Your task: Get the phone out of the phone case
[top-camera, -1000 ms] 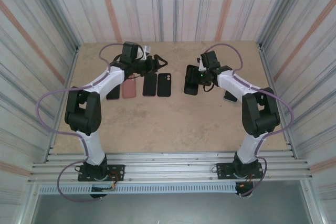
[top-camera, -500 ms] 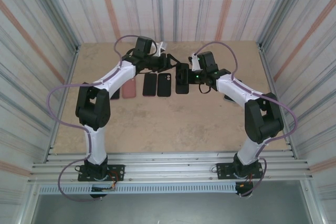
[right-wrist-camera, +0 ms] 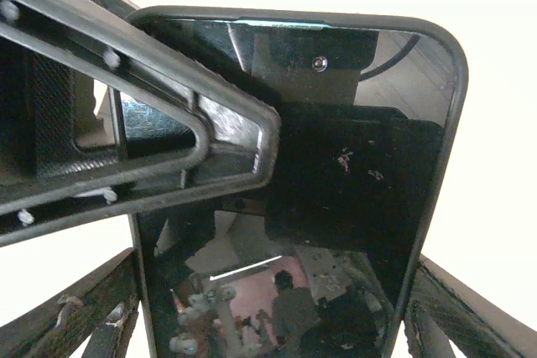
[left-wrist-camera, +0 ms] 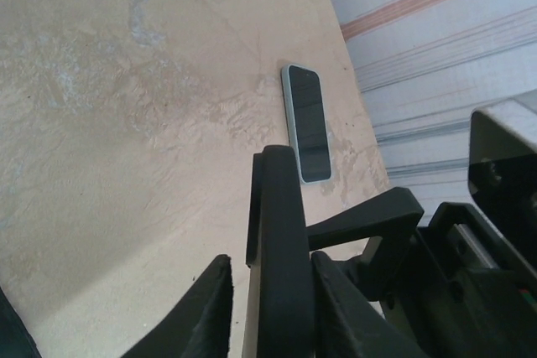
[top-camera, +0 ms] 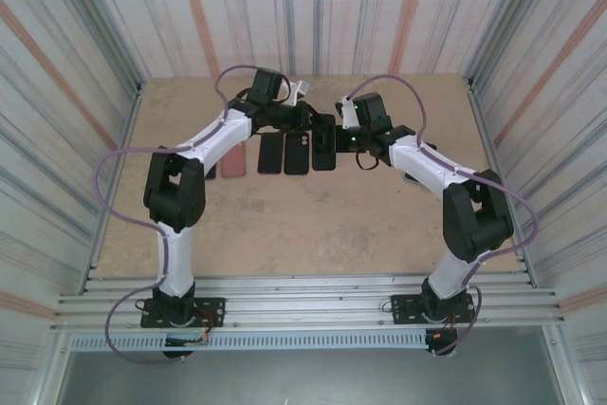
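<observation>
**A:** What is the right claw (top-camera: 340, 138) carrying?

**B:** The phone (right-wrist-camera: 336, 165), a glossy black slab with rounded corners. It is clamped across its width between that claw's rough dark fingers (right-wrist-camera: 478, 316), and the screen faces the claw's own camera like a mirror.

**A:** And the case (left-wrist-camera: 277, 241)?

**B:** It is matte black, a thin rim on the phone. From above the phone looks narrow, with its long axis running from near to far.

**A:** The left claw (top-camera: 309, 124)?

**B:** Its smooth black fingers (left-wrist-camera: 205, 312) flank the case's edge. A sliver of table (left-wrist-camera: 126, 123) shows beside one, so I cannot tell whether it pinches.

**A:** What differs from a second ago?

**B:** Then the left claw stood apart with wider jaws. The right claw has since carried the phone over to it.

**A:** Anything past the left claw's tips?

**B:** A pale-rimmed spare phone (left-wrist-camera: 306, 123) lies flat on the mottled beige table.
</observation>
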